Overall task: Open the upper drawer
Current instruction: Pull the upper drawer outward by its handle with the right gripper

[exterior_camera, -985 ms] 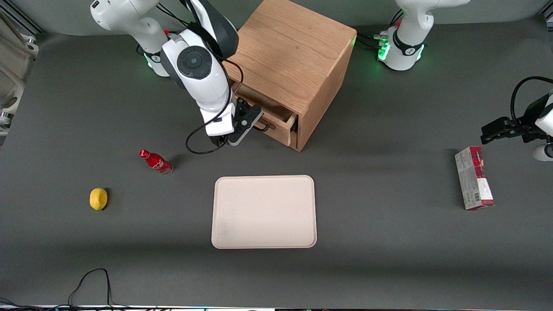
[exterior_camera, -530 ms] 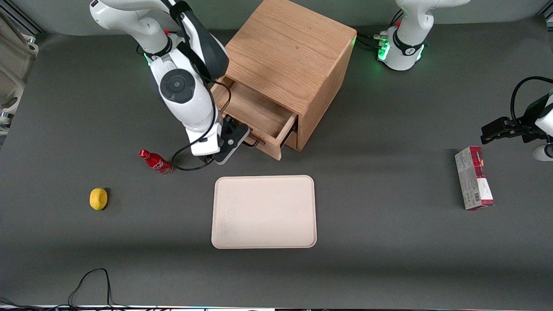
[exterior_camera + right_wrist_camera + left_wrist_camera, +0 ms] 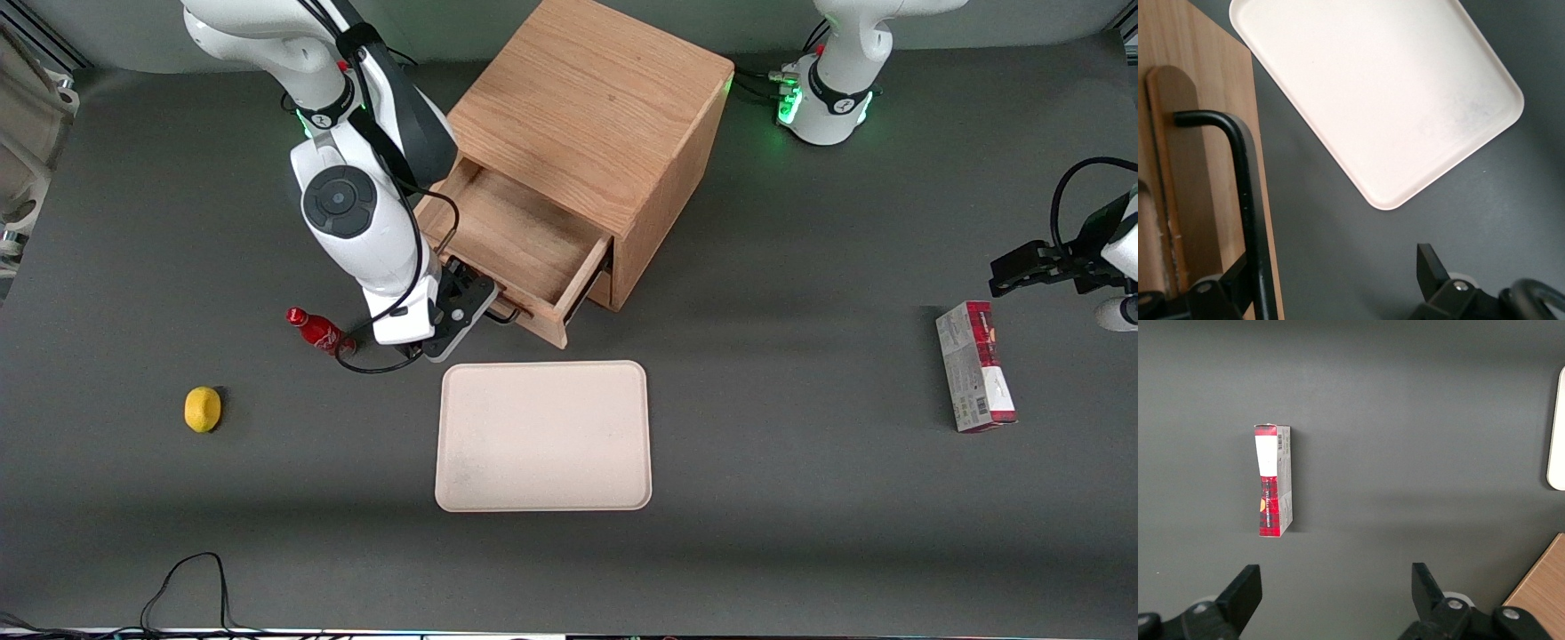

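The upper drawer (image 3: 511, 236) of the oak cube cabinet (image 3: 587, 116) stands pulled well out, and its inside is bare wood. My right gripper (image 3: 464, 305) is in front of the drawer, at the drawer's black bar handle (image 3: 503, 313). In the right wrist view the gripper (image 3: 1331, 280) is open. The handle (image 3: 1248, 200) runs along the drawer front (image 3: 1205, 133), right against one finger. The other finger (image 3: 1429, 267) hangs apart over bare table. The lower drawer is mostly hidden under the upper one.
A beige tray (image 3: 542, 436) lies nearer the front camera than the drawer, close to the gripper, and shows in the right wrist view (image 3: 1378, 87). A red bottle (image 3: 317, 331) and a lemon (image 3: 203, 409) lie toward the working arm's end. A red-and-white box (image 3: 973, 366) lies toward the parked arm's end.
The upper drawer has slid out much farther from the cabinet. My gripper has moved with the handle toward the front camera and the tray.
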Motion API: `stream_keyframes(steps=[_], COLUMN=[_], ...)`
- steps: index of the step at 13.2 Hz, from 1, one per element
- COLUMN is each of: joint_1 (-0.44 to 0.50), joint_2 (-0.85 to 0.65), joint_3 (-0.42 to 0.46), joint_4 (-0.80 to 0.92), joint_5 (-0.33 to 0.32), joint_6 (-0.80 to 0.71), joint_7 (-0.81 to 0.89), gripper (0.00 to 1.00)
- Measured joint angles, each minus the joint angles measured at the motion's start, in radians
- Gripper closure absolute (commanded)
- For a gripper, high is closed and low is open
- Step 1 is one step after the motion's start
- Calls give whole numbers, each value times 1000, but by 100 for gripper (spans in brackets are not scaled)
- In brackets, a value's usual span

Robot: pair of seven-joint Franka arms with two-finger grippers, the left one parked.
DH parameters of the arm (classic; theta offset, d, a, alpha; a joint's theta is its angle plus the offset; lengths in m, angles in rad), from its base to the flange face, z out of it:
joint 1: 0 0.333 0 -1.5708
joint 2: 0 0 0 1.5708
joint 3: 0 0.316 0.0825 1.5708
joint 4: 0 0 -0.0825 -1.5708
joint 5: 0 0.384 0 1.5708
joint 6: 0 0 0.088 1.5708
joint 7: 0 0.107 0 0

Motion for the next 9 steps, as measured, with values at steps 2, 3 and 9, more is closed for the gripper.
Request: stream_keyframes(steps=[2, 3, 9], joint_1=[-26, -39, -90], joint_2=[20, 31, 94], joint_3=[0, 0, -1], joint_4=[25, 40, 132], joint_5=[0, 0, 0], joint_6=[0, 0, -21], joint_7=[-15, -18, -28], gripper=[0, 0, 0])
